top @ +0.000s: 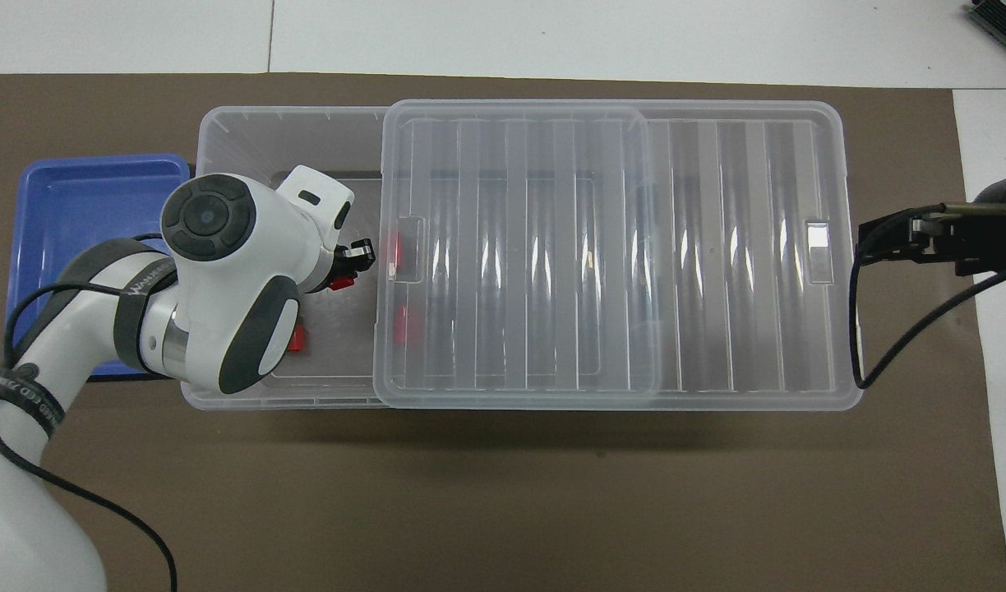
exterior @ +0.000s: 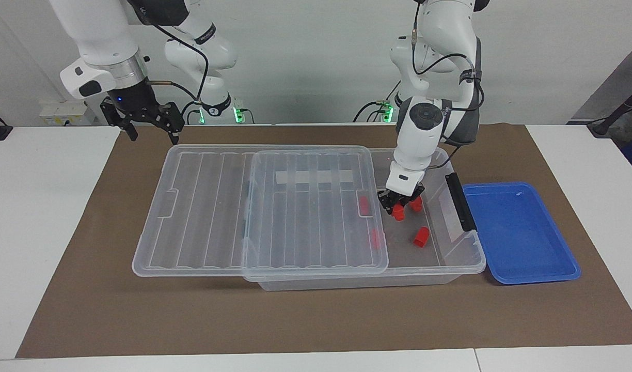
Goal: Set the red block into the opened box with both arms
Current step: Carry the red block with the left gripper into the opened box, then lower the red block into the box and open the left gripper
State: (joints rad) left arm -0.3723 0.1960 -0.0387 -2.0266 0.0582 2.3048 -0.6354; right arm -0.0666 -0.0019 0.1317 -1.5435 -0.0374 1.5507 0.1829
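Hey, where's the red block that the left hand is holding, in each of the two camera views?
Facing view: the red block hangs in the left hand, over the box's open end, right of centre.
Overhead view: only a sliver of the block shows, left of centre, under the arm's wrist.
Shared landmark: the lid, whose edge lies beside the block in both views.

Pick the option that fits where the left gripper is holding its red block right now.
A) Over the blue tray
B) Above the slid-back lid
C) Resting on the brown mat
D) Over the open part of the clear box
D: the left gripper, shut on the red block, hangs inside the uncovered end of the box, beside the lid edge.
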